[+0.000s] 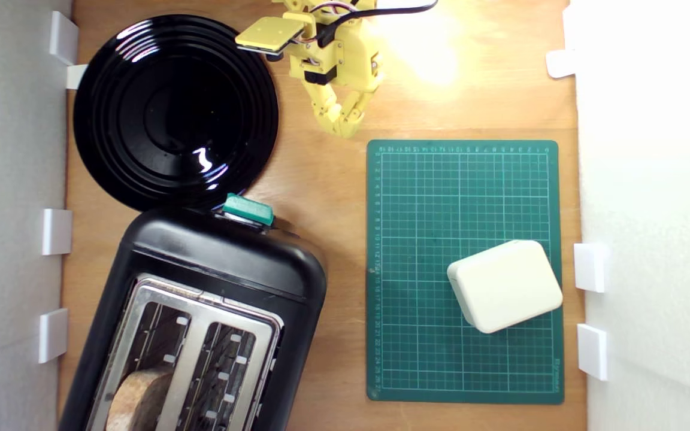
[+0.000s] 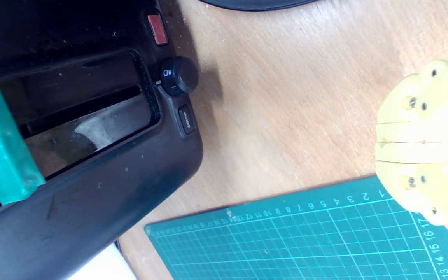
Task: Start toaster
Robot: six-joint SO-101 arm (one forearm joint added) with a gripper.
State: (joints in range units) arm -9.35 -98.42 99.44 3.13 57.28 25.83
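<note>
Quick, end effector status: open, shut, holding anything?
End effector: shut, holding nothing, over bare table, clear of the toaster and its lever.

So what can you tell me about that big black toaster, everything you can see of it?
The toaster is glossy black plastic with rounded corners, sitting angled on the wooden table at the exterior view's lower left. Its silver frame holds two slots; a brown slice sits in one. A teal-green lever tab sticks out by the black plate. The wrist view shows a dial, a defrost button and a red button. The gripper is well clear of it.
</note>
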